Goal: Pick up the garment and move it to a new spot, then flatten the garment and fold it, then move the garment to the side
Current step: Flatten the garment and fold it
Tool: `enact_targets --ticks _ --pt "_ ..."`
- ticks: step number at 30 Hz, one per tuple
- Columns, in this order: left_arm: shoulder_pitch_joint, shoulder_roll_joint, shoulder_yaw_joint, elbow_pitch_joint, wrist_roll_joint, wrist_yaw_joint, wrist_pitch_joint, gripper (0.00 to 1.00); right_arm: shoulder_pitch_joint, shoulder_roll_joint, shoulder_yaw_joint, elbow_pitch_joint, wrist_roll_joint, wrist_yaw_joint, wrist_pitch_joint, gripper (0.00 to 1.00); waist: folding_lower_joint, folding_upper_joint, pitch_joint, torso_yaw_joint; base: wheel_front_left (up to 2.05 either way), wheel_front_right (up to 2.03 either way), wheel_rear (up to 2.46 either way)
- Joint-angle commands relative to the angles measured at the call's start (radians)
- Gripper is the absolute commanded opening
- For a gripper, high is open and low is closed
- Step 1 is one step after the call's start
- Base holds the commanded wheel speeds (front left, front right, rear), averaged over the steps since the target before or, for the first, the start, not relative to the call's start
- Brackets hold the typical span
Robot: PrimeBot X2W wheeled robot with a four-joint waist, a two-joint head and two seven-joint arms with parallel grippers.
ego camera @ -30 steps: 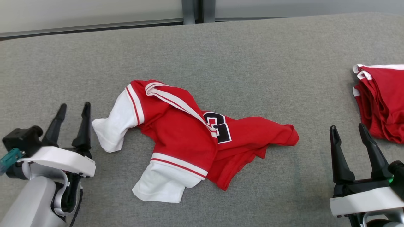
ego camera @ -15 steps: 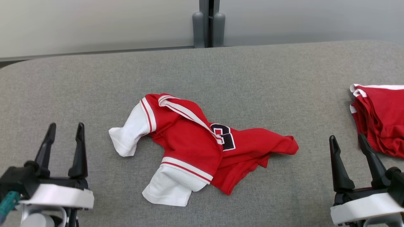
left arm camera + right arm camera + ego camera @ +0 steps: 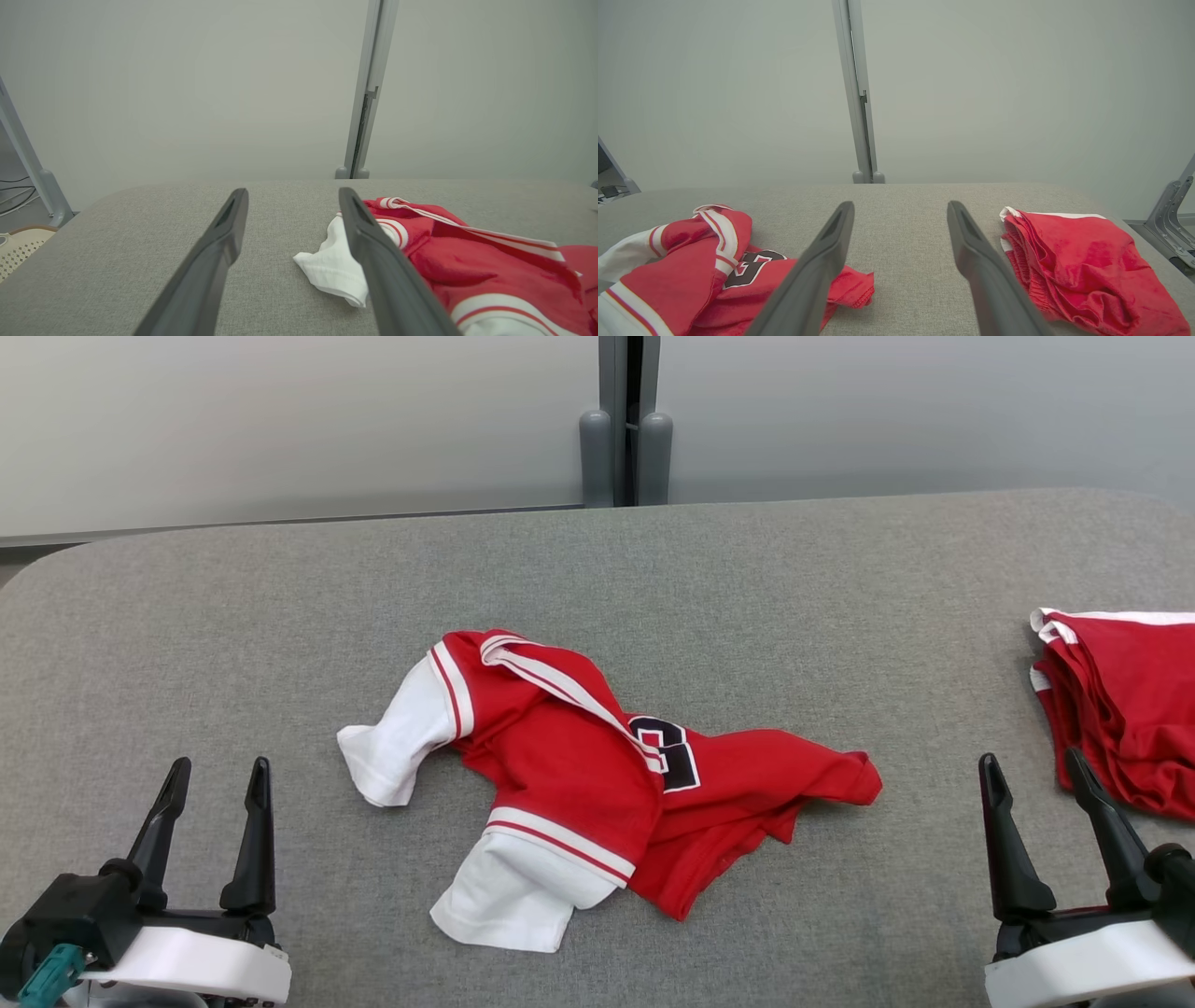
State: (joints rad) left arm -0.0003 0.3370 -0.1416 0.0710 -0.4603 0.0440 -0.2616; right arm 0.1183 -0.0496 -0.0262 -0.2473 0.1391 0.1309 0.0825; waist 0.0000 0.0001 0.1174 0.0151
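My left gripper [image 3: 220, 765] is at the lower left, 2 fingers spread wide, holding nothing, by the near edge of the gray fabric table [image 3: 747, 579]. To its right and clear of the fingers, the crumpled red jersey [image 3: 569, 775] lies mid-table. 1 white sleeve [image 3: 387, 756] points left, the other sleeve [image 3: 504, 901] points toward me, and the black number patch [image 3: 665, 753] faces up. My right gripper [image 3: 1030, 761] is at the lower right, also wide and empty. The red folded pile [image 3: 1130, 709] lies at the right edge, just beside it.
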Motion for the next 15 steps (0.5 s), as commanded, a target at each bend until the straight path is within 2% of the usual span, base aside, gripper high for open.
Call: enact_targets --ticks 1,6,10,15 --pt "-0.003 0.006 0.001 0.002 0.006 -0.001 -0.004 1.0 0.004 -0.002 -0.003 -0.005 -0.003 0.0 0.004 1.0 0.0 -0.0001 0.001 0.0 0.0 0.0 0.0" --pt "-0.023 0.004 -0.017 0.001 0.019 -0.004 -0.004 1.0 0.005 -0.002 -0.004 -0.012 -0.005 0.0 0.008 1.0 0.0 -0.0001 0.01 0.003 0.0 0.0 0.0" --pt "-0.049 -0.004 -0.077 -0.016 0.047 -0.022 0.024 1.0 0.003 -0.002 0.001 -0.019 -0.017 0.0 0.018 1.0 0.0 -0.0001 0.029 0.01 0.0 0.0 0.0" --pt "-0.076 -0.035 -0.219 -0.04 0.089 -0.089 0.081 1.0 -0.013 -0.002 0.01 -0.031 -0.023 0.0 0.022 1.0 0.0 -0.0001 0.066 0.009 0.0 0.0 0.0"
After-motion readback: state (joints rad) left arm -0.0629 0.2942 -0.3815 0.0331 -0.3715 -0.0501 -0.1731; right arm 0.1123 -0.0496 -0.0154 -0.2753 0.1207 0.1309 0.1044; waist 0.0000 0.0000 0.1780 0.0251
